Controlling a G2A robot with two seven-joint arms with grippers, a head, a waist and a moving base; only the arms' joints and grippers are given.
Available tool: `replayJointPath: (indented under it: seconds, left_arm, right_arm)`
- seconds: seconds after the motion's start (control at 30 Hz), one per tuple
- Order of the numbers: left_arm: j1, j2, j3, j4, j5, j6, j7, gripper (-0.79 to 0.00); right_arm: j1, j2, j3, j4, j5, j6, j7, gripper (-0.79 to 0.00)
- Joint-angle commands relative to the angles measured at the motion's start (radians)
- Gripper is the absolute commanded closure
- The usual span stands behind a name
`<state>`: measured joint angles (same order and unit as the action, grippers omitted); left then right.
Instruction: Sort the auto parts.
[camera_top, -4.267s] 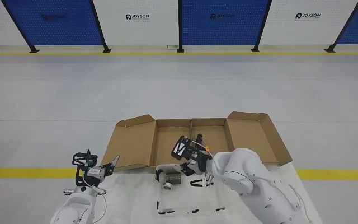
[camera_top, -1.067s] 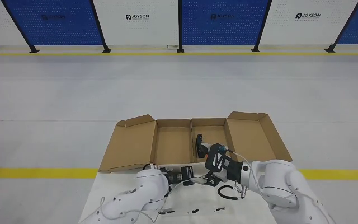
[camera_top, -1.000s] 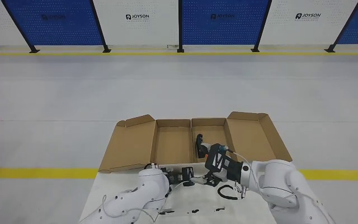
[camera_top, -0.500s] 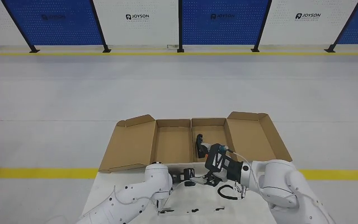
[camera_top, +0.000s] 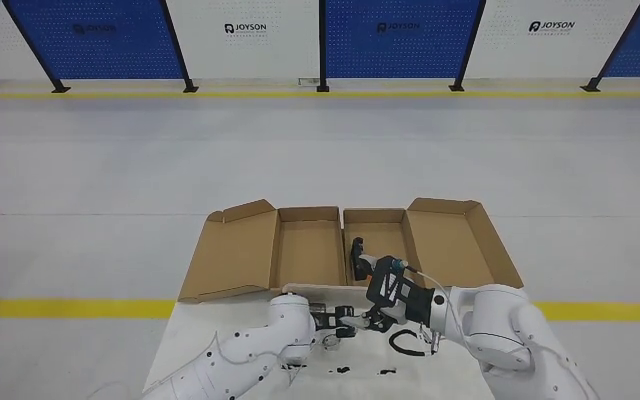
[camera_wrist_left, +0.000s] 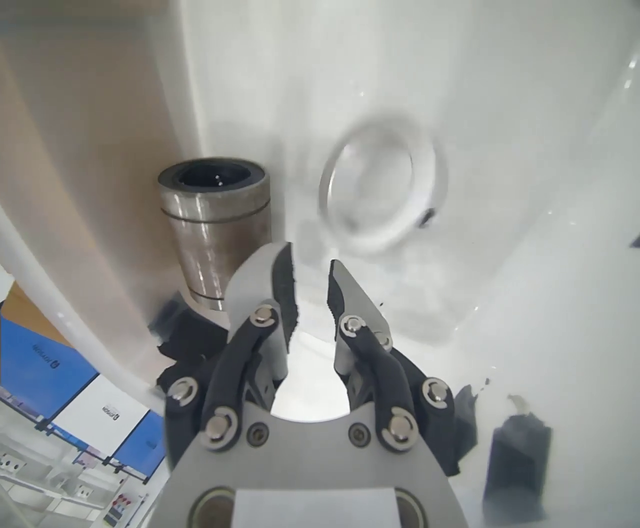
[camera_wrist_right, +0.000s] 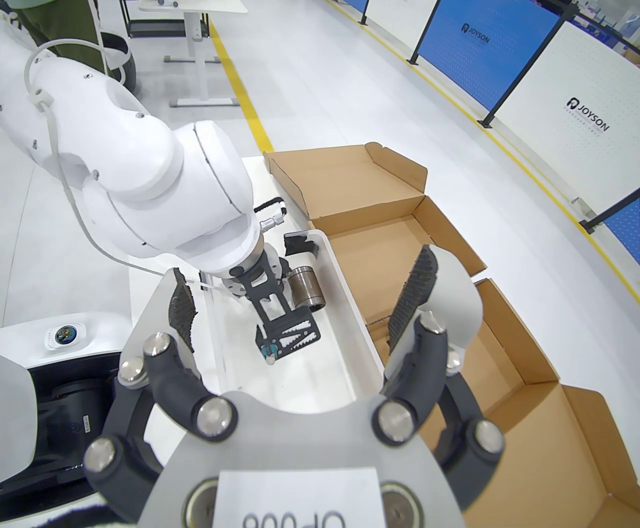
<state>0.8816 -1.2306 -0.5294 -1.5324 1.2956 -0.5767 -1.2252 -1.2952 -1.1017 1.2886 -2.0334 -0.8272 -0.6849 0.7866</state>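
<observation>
Your left gripper (camera_wrist_left: 310, 261) is down in the tray (camera_wrist_right: 300, 375), its fingers nearly together with only a narrow gap, and it has hold of nothing. It sits between two parts, with the steel sleeve (camera_wrist_left: 215, 230) just beside one finger and the white ring (camera_wrist_left: 429, 175) a little beyond the other. The sleeve lies close to the tray wall on the box side. From here I cannot tell you which part is meant, and that is the first risk: as the fingers stand they fit neither part, and pushing forward would shove one of them rather than take it. The sleeve looks smooth and round, so a nudge from a finger could set it rolling along the wall, and a grip off its middle may let it slide out on the lift. The ring looks light, so a touch on its rim could tip it or send it skating away. Your right gripper (camera_wrist_right: 302, 270) hovers above the other end of the tray, spread wide and empty, near the left one. If both arms move at once they may meet. Past it, the box (camera_wrist_right: 380, 250) holds one black part (camera_top: 355, 252) in its right compartment, so mind which compartment the next part goes to.
</observation>
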Motion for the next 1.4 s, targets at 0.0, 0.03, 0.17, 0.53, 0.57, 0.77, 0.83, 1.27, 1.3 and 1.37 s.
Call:
replayJointPath:
  seconds: [0.0, 0.03, 0.17, 0.53, 0.57, 0.77, 0.83, 1.27, 1.3, 1.37]
  left_arm:
    - [0.017, 0.006, -0.008, -0.039, -0.002, -0.004, -0.014, 0.000]
    - [0.026, 0.010, -0.011, -0.059, 0.001, -0.002, -0.016, 0.000]
    - [0.063, 0.032, -0.021, -0.135, 0.023, 0.001, -0.019, 0.000]
    - [0.203, 0.101, -0.140, -0.367, 0.082, -0.012, 0.009, 0.000]
    - [0.214, 0.105, -0.154, -0.376, 0.081, -0.006, 0.012, 0.000]
    - [0.223, 0.111, -0.191, -0.345, 0.048, -0.001, 0.009, -0.785]
    - [0.211, 0.107, -0.190, -0.324, 0.029, 0.002, 0.007, -0.785]
    - [0.084, 0.052, -0.137, -0.156, -0.111, 0.079, -0.004, -0.785]
    - [0.070, 0.046, -0.131, -0.136, -0.130, 0.086, -0.007, -0.785]
    - [0.044, 0.033, -0.117, -0.096, -0.164, 0.099, -0.011, -0.785]
  right_arm:
    - [0.000, 0.000, 0.000, 0.000, 0.000, 0.000, -0.001, -0.785]
    - [0.000, 0.000, 0.000, 0.000, 0.000, 0.000, -0.001, -0.785]
    - [0.000, 0.000, 0.000, 0.000, 0.000, 0.000, -0.001, -0.785]
    - [0.000, 0.000, 0.000, 0.000, 0.000, 0.000, -0.001, -0.785]
    - [0.000, 0.000, 0.000, 0.000, 0.000, 0.000, -0.001, -0.785]
    - [0.000, 0.000, 0.000, 0.000, 0.000, 0.000, -0.001, -0.785]
    - [0.000, 0.000, 0.000, 0.000, 0.000, 0.000, -0.001, -0.785]
    - [0.000, 0.000, 0.000, 0.000, 0.000, 0.000, -0.001, -0.785]
    - [0.000, 0.000, 0.000, 0.000, 0.000, 0.000, -0.001, -0.785]
    - [0.000, 0.000, 0.000, 0.000, 0.000, 0.000, -0.001, -0.785]
